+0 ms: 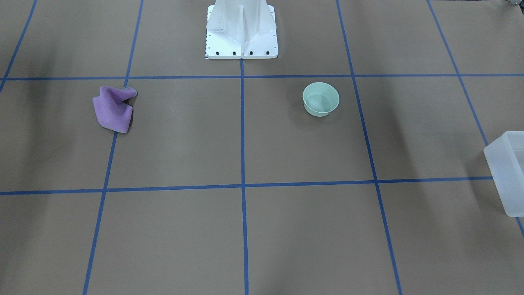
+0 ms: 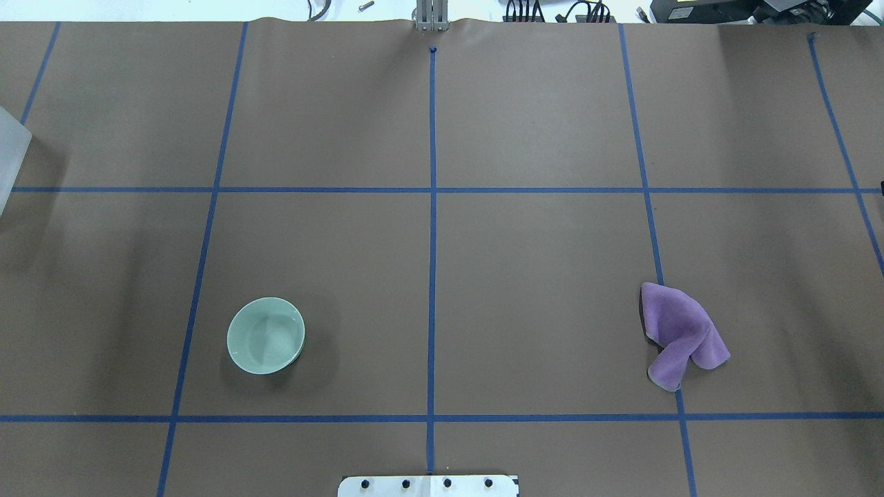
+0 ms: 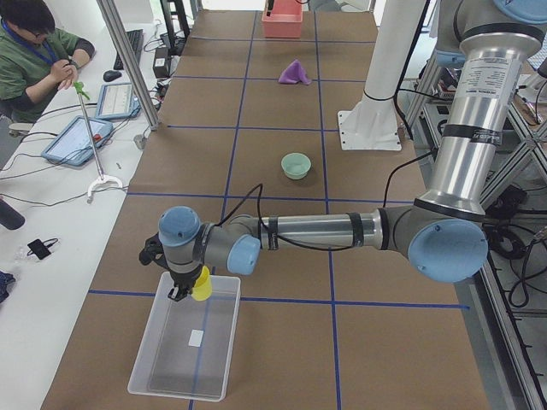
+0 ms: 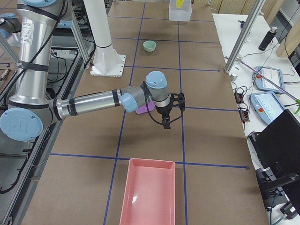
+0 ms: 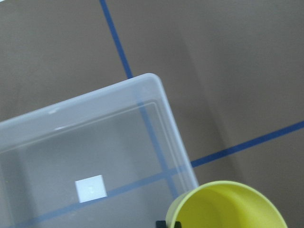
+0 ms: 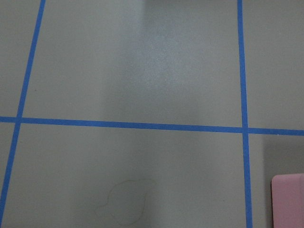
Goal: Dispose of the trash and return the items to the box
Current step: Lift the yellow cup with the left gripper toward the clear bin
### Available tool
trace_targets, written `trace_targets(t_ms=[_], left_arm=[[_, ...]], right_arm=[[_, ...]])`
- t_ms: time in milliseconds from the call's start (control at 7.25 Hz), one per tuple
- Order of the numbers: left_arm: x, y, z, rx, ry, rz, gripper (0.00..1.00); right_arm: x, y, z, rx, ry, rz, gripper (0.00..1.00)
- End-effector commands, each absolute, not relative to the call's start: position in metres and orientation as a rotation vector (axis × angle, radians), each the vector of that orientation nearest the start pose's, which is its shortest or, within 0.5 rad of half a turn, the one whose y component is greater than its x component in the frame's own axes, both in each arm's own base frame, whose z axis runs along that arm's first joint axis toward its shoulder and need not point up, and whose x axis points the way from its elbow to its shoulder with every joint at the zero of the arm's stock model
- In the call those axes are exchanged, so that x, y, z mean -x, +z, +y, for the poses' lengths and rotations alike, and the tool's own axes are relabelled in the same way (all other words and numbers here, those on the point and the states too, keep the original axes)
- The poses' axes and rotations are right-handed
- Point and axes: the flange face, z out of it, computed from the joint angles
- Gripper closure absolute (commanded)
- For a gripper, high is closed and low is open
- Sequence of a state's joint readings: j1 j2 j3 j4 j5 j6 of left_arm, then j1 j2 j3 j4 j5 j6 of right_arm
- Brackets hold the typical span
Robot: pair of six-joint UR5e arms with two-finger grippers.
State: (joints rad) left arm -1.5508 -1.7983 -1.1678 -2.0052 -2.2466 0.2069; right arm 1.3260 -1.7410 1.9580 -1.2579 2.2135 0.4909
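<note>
The yellow cup (image 3: 202, 284) hangs in my left gripper (image 3: 181, 289) just above the far end of the frosted box (image 3: 184, 367). In the left wrist view the cup (image 5: 228, 206) sits by the box's corner (image 5: 156, 83), with a black finger tip at its rim. The box holds only a white label. The mint-green bowl (image 2: 266, 335) stands upright on the table, left of centre in the top view, right of centre in the front view (image 1: 321, 99). My right gripper (image 4: 167, 123) hovers over bare table beside a purple cloth (image 4: 145, 108); I cannot tell whether it is open or shut.
The purple cloth (image 2: 680, 331) lies crumpled on the right half. A pink tray (image 4: 150, 194) stands at the table's right end. The white robot base (image 1: 241, 28) is at the table's middle edge. An operator (image 3: 34, 51) sits beside the table.
</note>
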Motion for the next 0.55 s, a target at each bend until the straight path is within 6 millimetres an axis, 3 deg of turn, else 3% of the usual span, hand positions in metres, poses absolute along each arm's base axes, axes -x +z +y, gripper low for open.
trace_targets(t_ms=[0, 138, 276, 414], left_arm=[[0.042, 0.736, -0.594, -0.323, 0.315, 0.599, 1.00], [0.030, 0.750, -0.585, -0.334, 0.312, 0.606, 1.00], [0.007, 0.752, -0.581, -0.333, 0.285, 0.624, 0.90], [-0.006, 0.754, -0.576, -0.338, 0.277, 0.636, 0.87]], right_arm=[[0.035, 0.515, -0.442, -0.252, 0.061, -0.769, 0.00], [0.035, 0.515, -0.442, -0.252, 0.060, -0.768, 0.00], [0.036, 0.515, -0.442, -0.251, 0.059, -0.768, 0.00], [0.038, 0.514, -0.442, -0.251, 0.056, -0.769, 0.00]])
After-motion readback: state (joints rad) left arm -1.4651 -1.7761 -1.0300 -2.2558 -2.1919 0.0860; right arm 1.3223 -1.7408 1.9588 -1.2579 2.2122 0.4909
